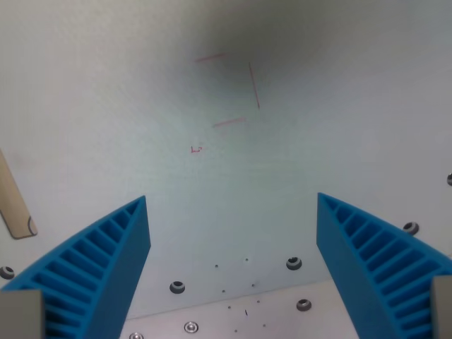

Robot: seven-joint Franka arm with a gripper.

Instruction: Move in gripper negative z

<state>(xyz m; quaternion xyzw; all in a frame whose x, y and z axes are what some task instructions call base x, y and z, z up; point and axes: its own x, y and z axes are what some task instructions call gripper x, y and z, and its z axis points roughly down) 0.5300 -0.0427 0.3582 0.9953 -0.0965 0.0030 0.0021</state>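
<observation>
You are looking down on a pale tabletop [106,106] that fills nearly the whole frame, bare in the centre, so a pure retreat along the gripper's axis should meet nothing. The gripper [233,205] stands wide and empty, its blue ribbed fingers [99,268] flanking the lower corners, fitting a move that carries nothing. Smaller things sit aside: a beige wooden stick [14,205] at left edge, faint red marks [240,88] at upper centre, bolts [294,263] along the bottom.
</observation>
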